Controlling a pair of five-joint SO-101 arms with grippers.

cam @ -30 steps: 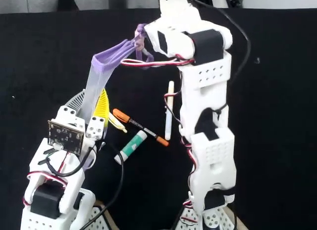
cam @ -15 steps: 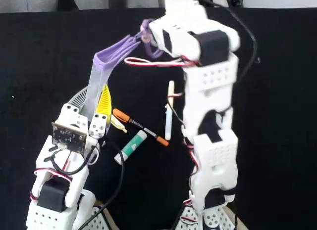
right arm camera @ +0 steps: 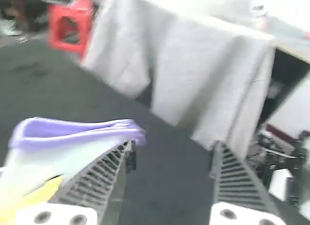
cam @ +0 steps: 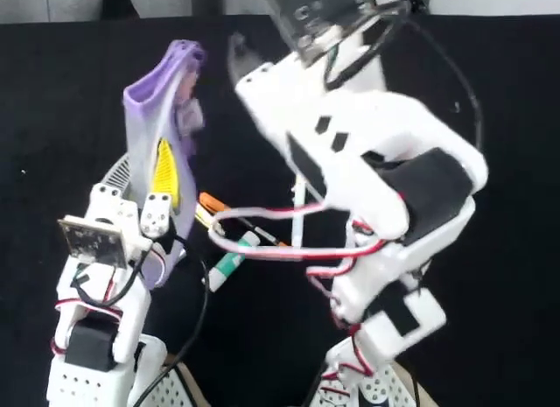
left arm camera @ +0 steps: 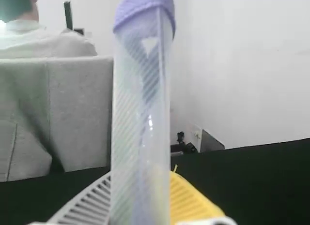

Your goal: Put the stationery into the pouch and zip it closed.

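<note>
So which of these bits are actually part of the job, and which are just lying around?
Job: pouch, orange pen, green marker, white pen, left end effector holding the pouch.
Lying about: red stool, white cloth.

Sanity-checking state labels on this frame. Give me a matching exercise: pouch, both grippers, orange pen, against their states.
Things:
1. pouch
2. left gripper
3. right gripper
4. orange pen

States:
A. lying on the table
B. fingers open, nothing between them
C. fingers shut on the pouch
D. held upright

Pairs: 1-D, 2-C, 3-B, 4-A
</note>
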